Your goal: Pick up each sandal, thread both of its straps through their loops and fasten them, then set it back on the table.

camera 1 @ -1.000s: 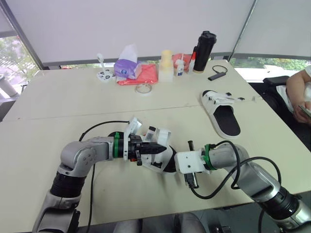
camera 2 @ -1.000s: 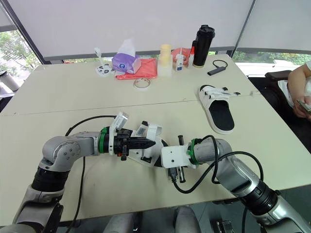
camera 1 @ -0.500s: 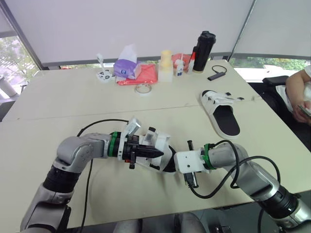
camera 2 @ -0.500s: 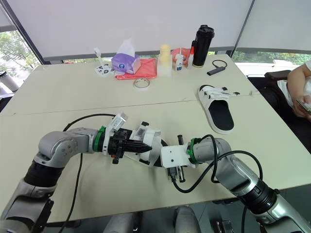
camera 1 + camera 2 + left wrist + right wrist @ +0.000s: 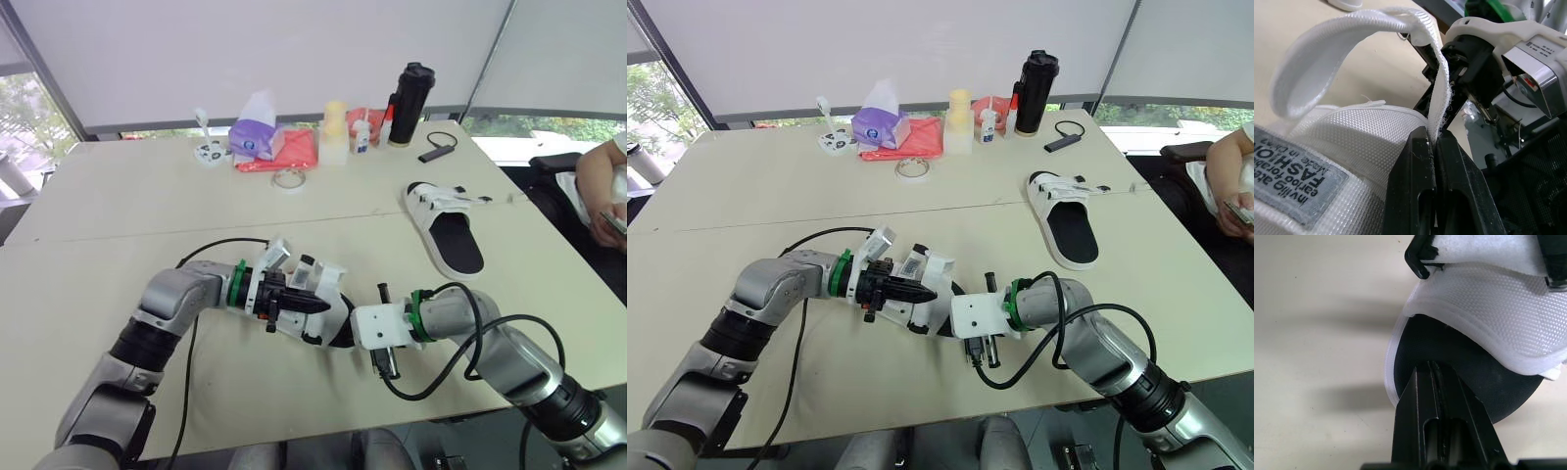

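Observation:
A white sandal with a black sole (image 5: 331, 305) is held just above the table's front between my two grippers. My left gripper (image 5: 1431, 139) is shut on one of its white straps (image 5: 1440, 83), which arcs upward in a loop. My right gripper (image 5: 1434, 367) is shut on the rim of the black sole (image 5: 1469, 382), coming in from the right. The left gripper (image 5: 924, 291) points right into the sandal's upper, where a grey label (image 5: 1298, 169) shows. A second white sandal (image 5: 453, 230) lies flat on the table at the right, with its straps across the top.
Along the far edge stand a purple tissue pack (image 5: 257, 134), a red cloth (image 5: 297, 153), a tape ring (image 5: 287, 178), small bottles (image 5: 336, 132) and a black flask (image 5: 411, 104). A black cable (image 5: 439, 147) lies nearby. A person's arm (image 5: 600, 186) is at the right edge.
My left elbow has swung forward and to the right, and the wrist has turned, with the gripper still holding the strap. The right arm and the far sandal have not moved.

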Robot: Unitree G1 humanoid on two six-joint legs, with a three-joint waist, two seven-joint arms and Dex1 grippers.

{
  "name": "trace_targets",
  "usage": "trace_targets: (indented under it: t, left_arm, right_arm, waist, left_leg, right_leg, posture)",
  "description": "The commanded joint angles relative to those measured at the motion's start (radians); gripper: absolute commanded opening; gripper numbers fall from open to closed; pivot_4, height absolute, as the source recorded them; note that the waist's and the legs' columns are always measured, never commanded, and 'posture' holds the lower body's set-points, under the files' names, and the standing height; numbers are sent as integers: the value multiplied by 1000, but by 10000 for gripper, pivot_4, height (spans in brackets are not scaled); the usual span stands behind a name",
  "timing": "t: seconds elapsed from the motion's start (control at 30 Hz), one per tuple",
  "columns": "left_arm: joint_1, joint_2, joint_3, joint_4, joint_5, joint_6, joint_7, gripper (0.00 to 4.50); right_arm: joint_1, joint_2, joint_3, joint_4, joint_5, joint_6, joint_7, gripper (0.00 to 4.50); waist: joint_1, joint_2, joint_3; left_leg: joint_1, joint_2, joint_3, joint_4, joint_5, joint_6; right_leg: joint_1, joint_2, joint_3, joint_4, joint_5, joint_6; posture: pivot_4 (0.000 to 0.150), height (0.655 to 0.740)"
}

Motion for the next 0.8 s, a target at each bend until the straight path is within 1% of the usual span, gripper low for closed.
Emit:
trace_targets:
  t: [0.03,0.33,0.53,0.67,0.8]
  left_arm:
    - [-6,2,-16,-17,8,-4,-35,251]
    - [7,29,-43,-70,2,6,-109,251]
    - [25,44,-48,-76,38,-30,-112,251]
    - [50,80,-78,-114,66,-60,-141,251]
    - [71,94,-89,-129,85,-75,-135,251]
  right_arm:
    - [30,-13,38,22,-19,24,15,0]
    - [31,-12,40,20,-21,24,17,0]
    - [35,-13,40,14,-21,27,16,0]
    - [36,-12,40,16,-20,25,15,0]
    - [35,-10,40,19,-21,23,14,0]
  waist:
    - [0,0,0]
    - [0,0,0]
    - [1,0,0]
    - [0,0,0]
    - [0,0,0]
  left_leg:
    - [0,0,0,0,0,0]
    - [0,0,0,0,0,0]
    - [0,0,0,0,0,0]
    - [0,0,0,0,0,0]
    - [0,0,0,-1,0,0]
  right_leg:
    - [0,0,0,0,0,0]
    - [0,0,0,0,0,0]
    - [0,0,0,0,0,0]
    - [0,0,0,0,-1,2]
    - [0,0,0,-1,-1,1]
  posture:
    - [1500,7400]
    - [1500,7400]
    - [1500,7400]
    - [1500,7400]
    - [1500,7400]
